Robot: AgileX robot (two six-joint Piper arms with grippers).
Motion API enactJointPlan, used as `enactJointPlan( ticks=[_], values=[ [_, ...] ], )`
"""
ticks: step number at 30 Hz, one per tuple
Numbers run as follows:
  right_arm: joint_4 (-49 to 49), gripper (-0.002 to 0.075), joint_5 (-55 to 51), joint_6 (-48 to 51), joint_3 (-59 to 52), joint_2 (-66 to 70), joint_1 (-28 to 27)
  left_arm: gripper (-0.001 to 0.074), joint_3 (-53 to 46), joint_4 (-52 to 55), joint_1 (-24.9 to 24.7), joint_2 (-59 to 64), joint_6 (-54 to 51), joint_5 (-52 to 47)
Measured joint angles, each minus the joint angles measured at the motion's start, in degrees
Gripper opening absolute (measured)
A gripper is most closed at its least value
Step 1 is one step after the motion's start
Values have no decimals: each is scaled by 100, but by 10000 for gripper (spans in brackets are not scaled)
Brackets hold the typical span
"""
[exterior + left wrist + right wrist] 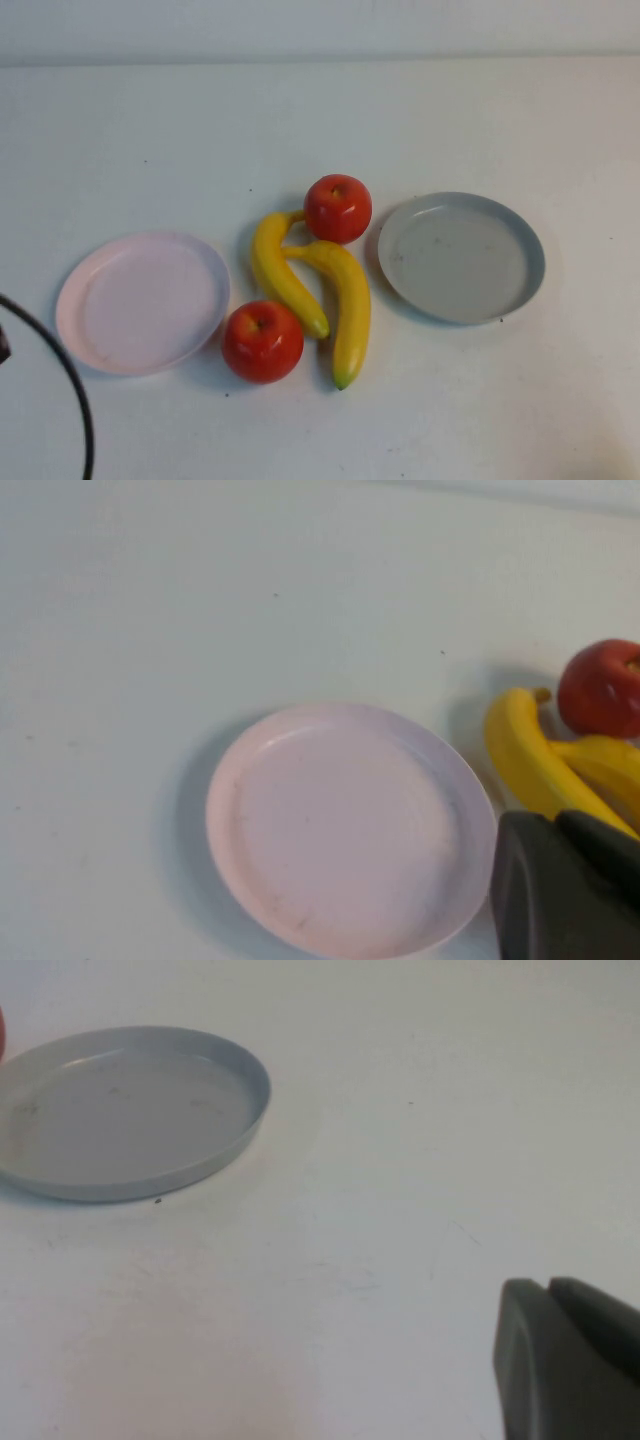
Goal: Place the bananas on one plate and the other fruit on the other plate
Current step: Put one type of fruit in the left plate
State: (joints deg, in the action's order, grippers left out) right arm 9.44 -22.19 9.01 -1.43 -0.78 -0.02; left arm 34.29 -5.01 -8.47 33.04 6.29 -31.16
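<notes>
- White worktop [320, 110], plain pale wall behind; nothing sorted yet, both plates bare.
- Pale pink plate [143, 300] sits at left, grey-blue plate [462, 257] at right, fruit clustered between them.
- Two bananas [310, 285] lie side by side at centre, touching near their far stem ends. Long axes run roughly far-to-near, tips pointing toward you and fanning slightly apart.
- Far apple [338, 208] rests against the banana stems. Near apple [263, 341] sits just beside the pink plate's right rim and close to the left banana's near tip.
- Left claw [565, 890]: seen only in its wrist view, fingers pressed together, holding nothing. It hovers over the near-left worktop with the pink plate ahead of it and the fruit off toward the centre.
- Right claw [570, 1360]: fingers together, empty, parked over bare worktop on the near-right. Grey-blue plate lies ahead of it; only a red sliver of an apple shows at that view's edge.
- Neither claw shows in the high view; only a dark cable [60, 370] crosses the near-left corner.
- Judgement: near apple is the left arm's easiest first pick, as it lies next to the pink plate.
- Judgement: you would approach a banana across its long axis, so the claw's opening should span left-right. The right banana is nearer the right arm and the grey-blue plate.
</notes>
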Motion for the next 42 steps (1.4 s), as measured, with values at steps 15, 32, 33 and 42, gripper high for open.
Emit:
enactJointPlan(
  ticks=[15, 32, 33, 42],
  values=[
    [0, -17, 0, 0, 0, 0, 0, -2, 422, -2524, -1642, 2868, -3529, 435],
    [0, -17, 0, 0, 0, 0, 0, 6, 1149, -977, -2796, 4190, -3578, 52],
    [0, -17, 0, 0, 0, 0, 0, 20, 1191, -870, -2796, 4202, -3578, 3],
    [0, -17, 0, 0, 0, 0, 0, 603, 2206, -237, -2796, 5181, -2738, -778]
  ],
)
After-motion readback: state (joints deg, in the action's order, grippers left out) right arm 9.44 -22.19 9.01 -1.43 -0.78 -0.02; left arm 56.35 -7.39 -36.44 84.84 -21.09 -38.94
